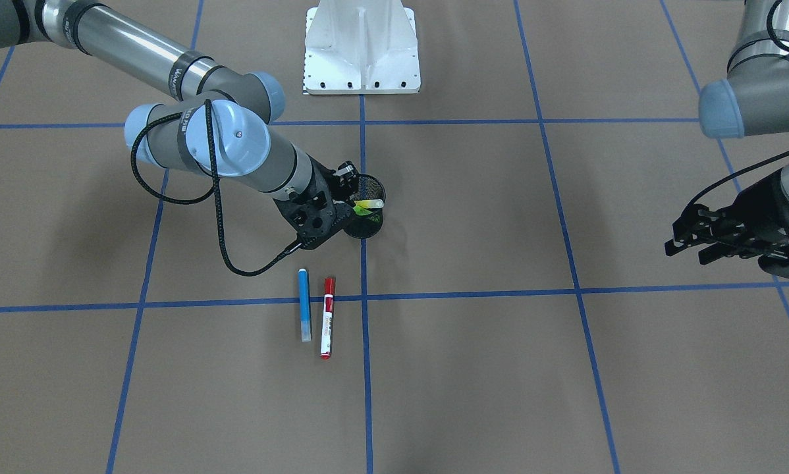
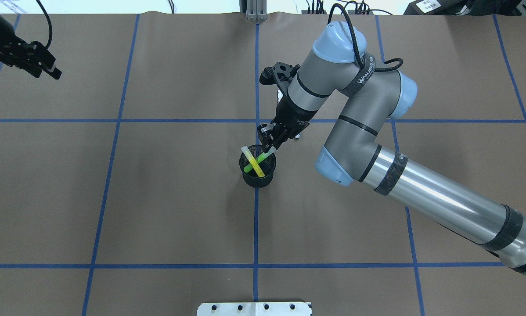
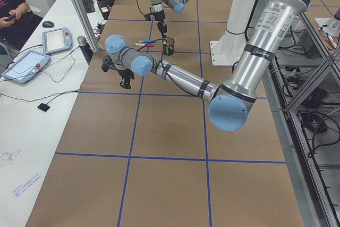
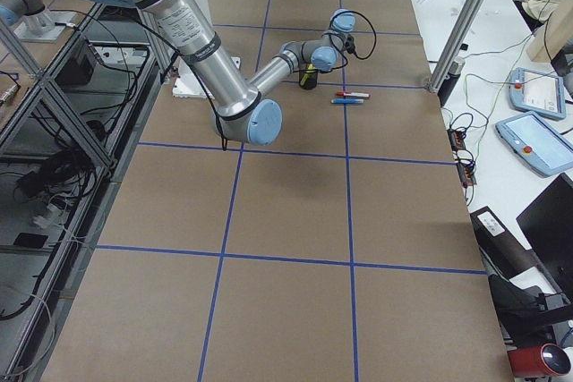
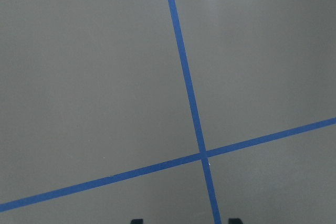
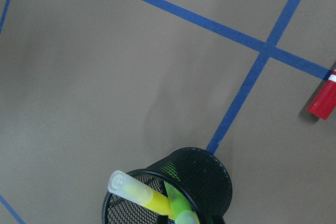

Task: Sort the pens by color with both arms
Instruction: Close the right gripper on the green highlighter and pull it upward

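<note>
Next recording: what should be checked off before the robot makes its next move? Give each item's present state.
1. Cup upright: ok.
2. Yellow pen in the cup: ok.
3. Green pen in the cup: ok.
4. Right claw free of the green pen: cannot tell.
5. Left claw open and empty: ok.
6. Blue pen and red pen flat, side by side, not touching: ok.
</note>
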